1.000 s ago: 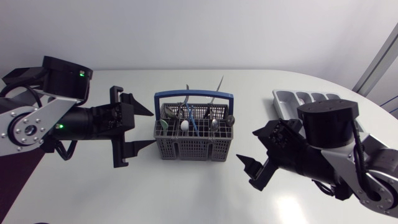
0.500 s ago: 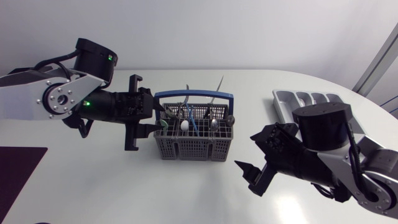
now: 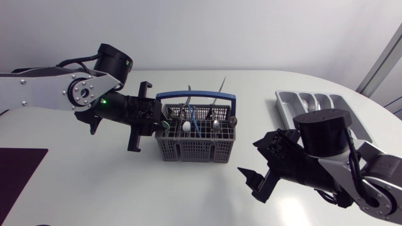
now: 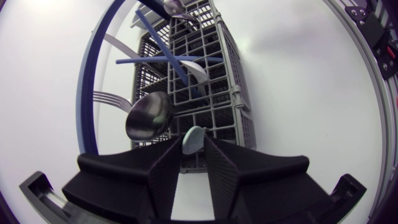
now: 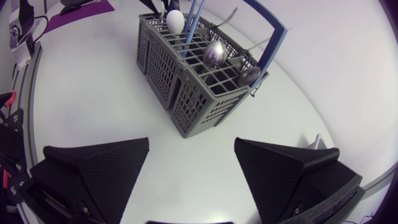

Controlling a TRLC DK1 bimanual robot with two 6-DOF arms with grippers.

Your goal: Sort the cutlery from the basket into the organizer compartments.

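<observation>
Grey grid-mesh basket (image 3: 198,150) with a blue handle (image 3: 196,94), and the bench (image 3: 88,188) is white. Silver-grey organizer (image 3: 282,103), and one pale green spoon (image 4: 193,140).

The cutlery basket (image 3: 188,150) stands just ahead of the left gripper (image 3: 151,119). The right gripper (image 3: 251,157) faces the basket's other end, apart from it. The organizer (image 3: 282,100) lies behind that gripper.

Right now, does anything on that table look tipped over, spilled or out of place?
Nothing stands out. The grey basket stands upright with its cutlery inside, leaning at mixed angles. The organizer lies flat near the right end of the table, and some cutlery already lies in it.
</observation>
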